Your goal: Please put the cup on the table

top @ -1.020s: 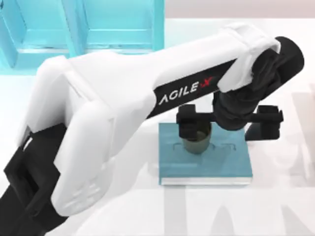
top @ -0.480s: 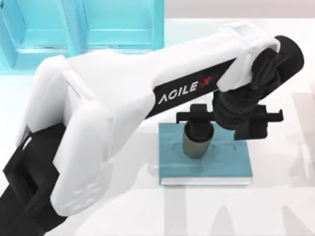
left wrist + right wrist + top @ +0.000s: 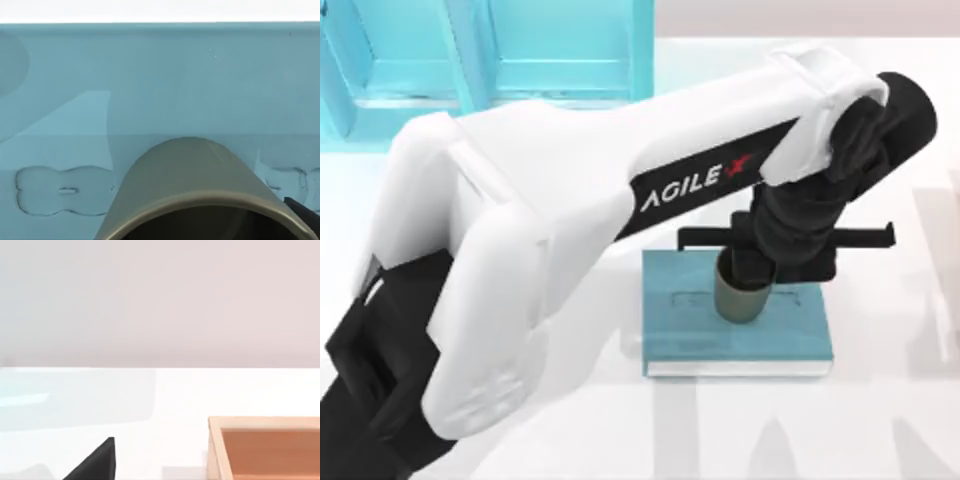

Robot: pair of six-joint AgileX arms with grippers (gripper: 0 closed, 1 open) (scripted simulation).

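The left claw (image 3: 752, 262) clamps the olive-green cup (image 3: 740, 298), tilted, its base over the teal book (image 3: 740, 345) on the white tabletop (image 3: 880, 420).

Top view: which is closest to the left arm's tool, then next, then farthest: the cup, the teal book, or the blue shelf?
From the left tool, in the top view:
1. The cup, right at the tool, above the book.
2. The teal book, just beneath the cup, right of the table's middle.
3. The blue shelf, far off at the table's back left.
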